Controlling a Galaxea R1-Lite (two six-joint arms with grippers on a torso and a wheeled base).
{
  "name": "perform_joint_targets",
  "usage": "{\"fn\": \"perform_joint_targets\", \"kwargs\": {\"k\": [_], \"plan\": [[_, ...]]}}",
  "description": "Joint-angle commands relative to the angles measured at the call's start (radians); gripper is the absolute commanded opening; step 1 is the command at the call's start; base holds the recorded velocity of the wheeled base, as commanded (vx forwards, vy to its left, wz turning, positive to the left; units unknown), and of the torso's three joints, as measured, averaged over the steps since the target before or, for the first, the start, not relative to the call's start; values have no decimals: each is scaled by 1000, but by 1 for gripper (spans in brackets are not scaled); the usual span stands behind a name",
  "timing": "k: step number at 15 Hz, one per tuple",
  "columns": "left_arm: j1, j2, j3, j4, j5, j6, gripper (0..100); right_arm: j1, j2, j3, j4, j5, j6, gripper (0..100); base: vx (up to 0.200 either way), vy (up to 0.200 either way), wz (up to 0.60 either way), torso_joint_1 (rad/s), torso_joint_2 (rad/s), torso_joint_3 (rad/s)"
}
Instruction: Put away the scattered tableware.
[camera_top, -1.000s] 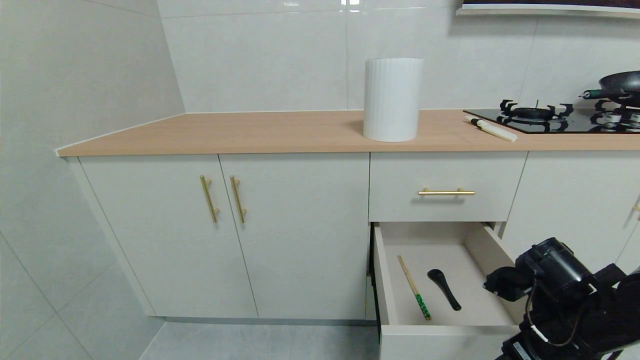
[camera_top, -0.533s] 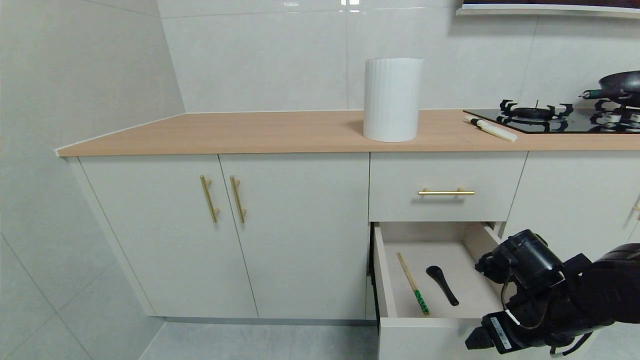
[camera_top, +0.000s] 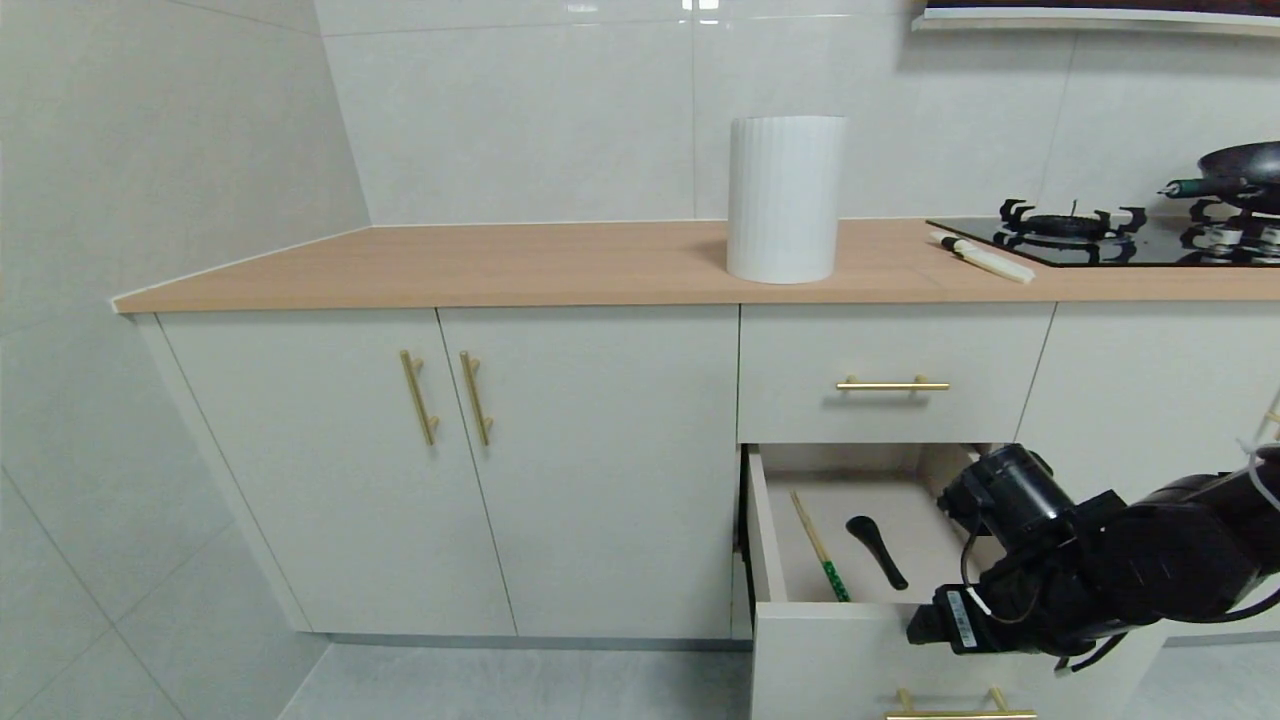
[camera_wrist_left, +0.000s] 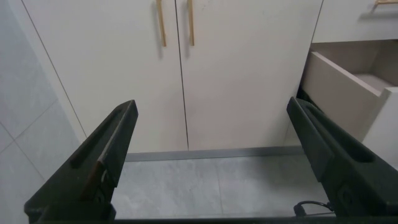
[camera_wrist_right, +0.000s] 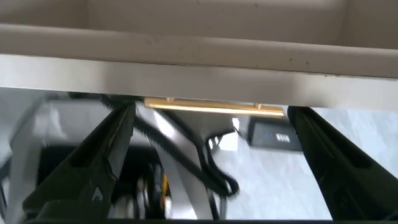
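Head view, lower right of the frame: closing step in hand, by the look of it. Partly out of the cabinet, the lower drawer, with the chopsticks and the black spoon lying inside, side by side and apart, chopsticks nearer the left wall. At the drawer front, just above the gold handle on the bottom edge of the frame, the right gripper; contact not plain from here. Upper middle of the right wrist view: same handle between fingers spread wide, clamped on nothing. Likewise spread and empty, the left gripper, facing the cabinet doors and the floor.

Next, probably: press square on the front panel and drive straight in until flush with the drawer above. No squeeze needed. Go gently, or risk the light pieces sliding about.

Chopsticks: thin pale wood, green patterned ends toward the front. Spoon: short, black, bowl toward the back. Upper right of the head view, beside the hob: a pale long utensil on the counter, perhaps yet to be stowed; kind not clear.
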Motion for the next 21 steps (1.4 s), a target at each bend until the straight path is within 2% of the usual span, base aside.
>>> {"fn": "perform_joint_targets", "kwargs": {"k": [1,9,13,21], "plan": [[0,1,0,0,0,0,100,0,28,3,-31,-14,12,100,0,0,0,0,0,0],[0,1,0,0,0,0,100,-6,138,9,-258,-96,34,100,0,0,0,0,0,0],[0,1,0,0,0,0,100,-20,229,0,-433,-119,20,100,0,0,0,0,0,0],[0,1,0,0,1,0,100,-72,413,-121,-703,-121,-63,100,0,0,0,0,0,0]]}}
